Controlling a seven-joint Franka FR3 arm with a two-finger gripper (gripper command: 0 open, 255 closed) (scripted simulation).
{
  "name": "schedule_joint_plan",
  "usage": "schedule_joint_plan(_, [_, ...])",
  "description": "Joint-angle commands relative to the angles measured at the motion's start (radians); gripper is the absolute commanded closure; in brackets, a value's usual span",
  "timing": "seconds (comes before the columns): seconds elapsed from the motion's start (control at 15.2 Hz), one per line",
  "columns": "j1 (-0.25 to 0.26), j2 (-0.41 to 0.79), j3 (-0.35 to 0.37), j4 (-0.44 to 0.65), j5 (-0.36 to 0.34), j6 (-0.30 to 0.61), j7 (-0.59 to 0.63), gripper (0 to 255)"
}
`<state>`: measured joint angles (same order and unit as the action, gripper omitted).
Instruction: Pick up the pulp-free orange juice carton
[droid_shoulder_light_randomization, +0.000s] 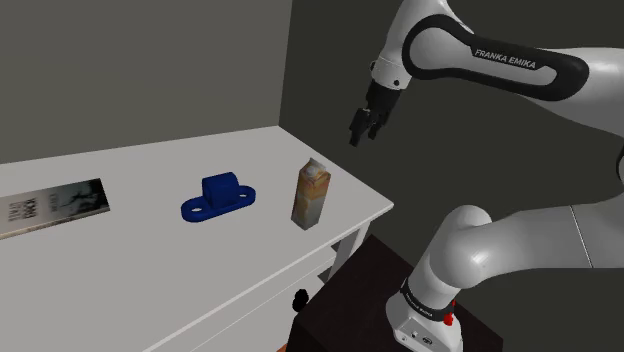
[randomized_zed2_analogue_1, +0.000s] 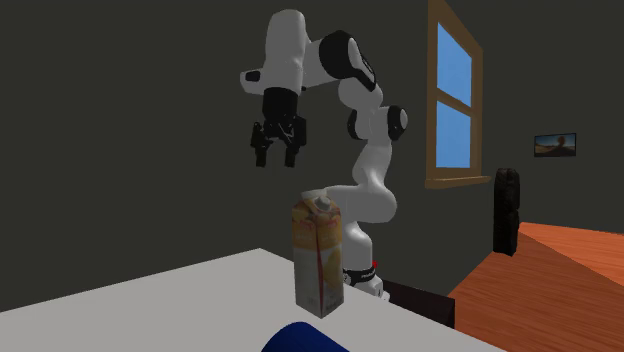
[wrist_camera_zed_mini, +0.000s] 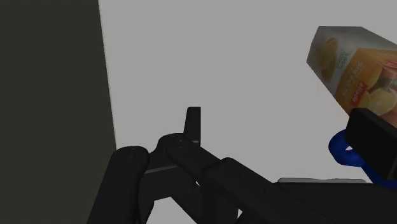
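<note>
Black gripper (randomized_zed2_analogue_1: 277, 158) up in the air, fingers wide apart, clasping nothing, touching nothing. Well below it, orange juice carton (droid_shoulder_light_randomization: 311, 195) upright on the white table (droid_shoulder_light_randomization: 150, 260), close to the edge facing the stand, with a blue flanged block (droid_shoulder_light_randomization: 217, 197) near it. On the carton's face: pictures of orange fruit and a small red patch, lettering too small to read. On the arm (droid_shoulder_light_randomization: 505, 60), white capitals: FRANKA EMIKA. Farther along the table, a flat printed booklet (droid_shoulder_light_randomization: 52, 205), words unreadable.
</note>
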<state>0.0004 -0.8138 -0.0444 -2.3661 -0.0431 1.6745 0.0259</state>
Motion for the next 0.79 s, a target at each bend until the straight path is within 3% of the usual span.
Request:
schedule_joint_plan(0.0, [0.0,0.0,0.0,0.0,0.0,0.0,0.0,0])
schedule_joint_plan(0.26, [0.18,0.041,-0.125,-0.048,0.048,0.131,-0.385,0])
schedule_joint_plan(0.53, [0.369,0.077,-0.243,-0.073,0.109,0.198,-0.777,0])
schedule_joint_plan(0.73, [0.422,0.114,-0.257,-0.083,0.205,0.199,-1.117,0])
